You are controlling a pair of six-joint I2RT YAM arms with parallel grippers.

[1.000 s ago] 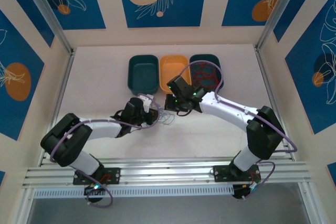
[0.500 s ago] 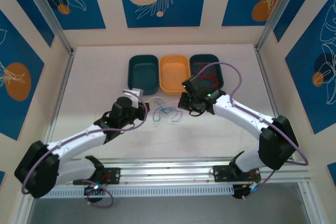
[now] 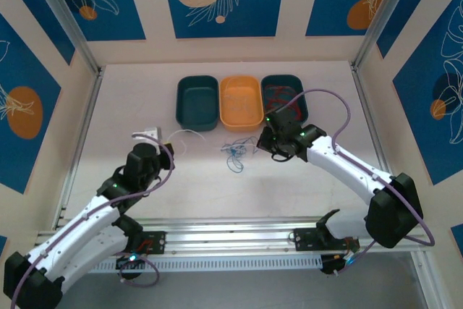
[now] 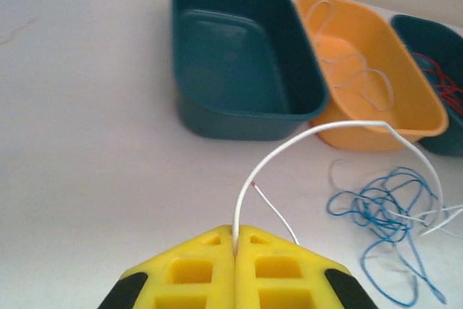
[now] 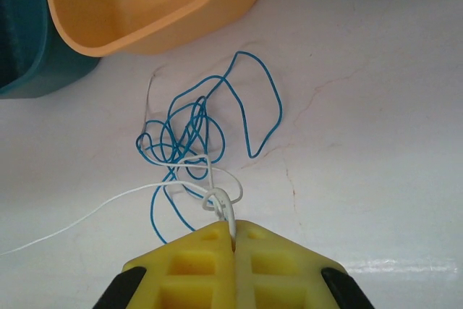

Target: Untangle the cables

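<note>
left gripper (image 4: 236,235) clamped tight on white cable (image 4: 340,127); right gripper (image 5: 233,236) pinches same cable | spread apart, likely to draw it out of blue cable (image 5: 253,99) tangle

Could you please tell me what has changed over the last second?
The left end effector swung away to the left and the right end effector drew right, so they went from close together to well apart. Both stay shut on the white cable, now drawn out between them through the blue tangle. The trays have not moved.
</note>
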